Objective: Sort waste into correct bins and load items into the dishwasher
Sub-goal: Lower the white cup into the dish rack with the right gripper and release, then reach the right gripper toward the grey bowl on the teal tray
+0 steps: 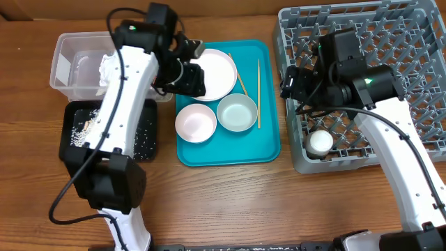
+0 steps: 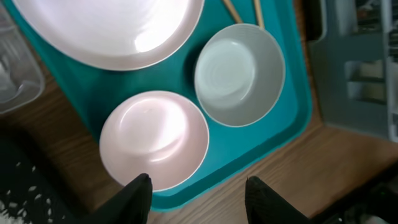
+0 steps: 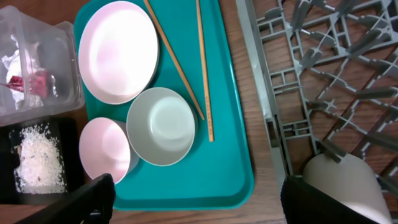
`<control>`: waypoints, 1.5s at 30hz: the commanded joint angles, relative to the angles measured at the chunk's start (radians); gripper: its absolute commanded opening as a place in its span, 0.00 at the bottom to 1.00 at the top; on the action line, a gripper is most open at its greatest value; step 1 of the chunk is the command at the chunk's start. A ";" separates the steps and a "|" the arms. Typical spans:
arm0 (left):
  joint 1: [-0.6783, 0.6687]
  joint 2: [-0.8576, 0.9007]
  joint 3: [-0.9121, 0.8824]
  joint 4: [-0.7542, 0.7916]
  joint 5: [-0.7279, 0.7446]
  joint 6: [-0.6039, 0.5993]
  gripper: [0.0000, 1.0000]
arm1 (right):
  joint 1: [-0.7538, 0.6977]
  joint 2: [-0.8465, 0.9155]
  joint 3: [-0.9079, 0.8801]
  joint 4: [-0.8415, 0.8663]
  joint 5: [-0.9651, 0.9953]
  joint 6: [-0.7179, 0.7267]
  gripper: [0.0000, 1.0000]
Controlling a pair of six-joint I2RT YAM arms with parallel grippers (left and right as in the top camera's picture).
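Our left end effector (image 2: 199,198), part-open and empty, hangs near the small pale pink bowl — next to load, we judge. Our right end effector (image 3: 199,199) gapes wide and empty at the edge of the grey plastic dish rack (image 3: 266,93).

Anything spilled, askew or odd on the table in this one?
Nothing serious. The rice scraps are all inside the black tray, none on the table. Only the two chopsticks on the teal tray lie splayed, one slanting toward the grey-blue bowl.
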 commanded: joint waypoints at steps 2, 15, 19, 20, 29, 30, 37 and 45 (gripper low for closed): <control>-0.041 -0.039 0.026 0.015 -0.199 -0.166 0.51 | 0.016 0.022 0.009 0.024 -0.012 0.028 0.85; 0.123 -0.161 0.113 0.011 -0.266 -0.259 0.52 | 0.151 0.288 0.009 0.069 0.059 0.125 0.60; 0.199 -0.204 0.113 0.012 -0.283 -0.258 0.65 | 0.156 0.360 0.009 0.070 0.062 0.114 0.54; 0.222 -0.210 0.113 0.012 -0.285 -0.258 0.69 | 0.156 0.382 0.009 0.077 0.061 0.097 0.52; 0.294 -0.207 0.113 -0.018 -0.297 -0.258 0.96 | 0.190 0.482 0.009 0.138 0.044 0.023 0.47; 0.294 -0.207 0.113 -0.018 -0.297 -0.258 1.00 | 0.195 0.484 0.009 0.144 0.044 0.023 0.43; 0.294 -0.207 0.113 -0.017 -0.297 -0.258 1.00 | 0.214 0.523 0.008 0.145 0.048 0.023 0.32; 0.294 -0.207 0.113 -0.017 -0.297 -0.258 1.00 | 0.212 0.527 0.008 0.143 0.064 0.024 0.04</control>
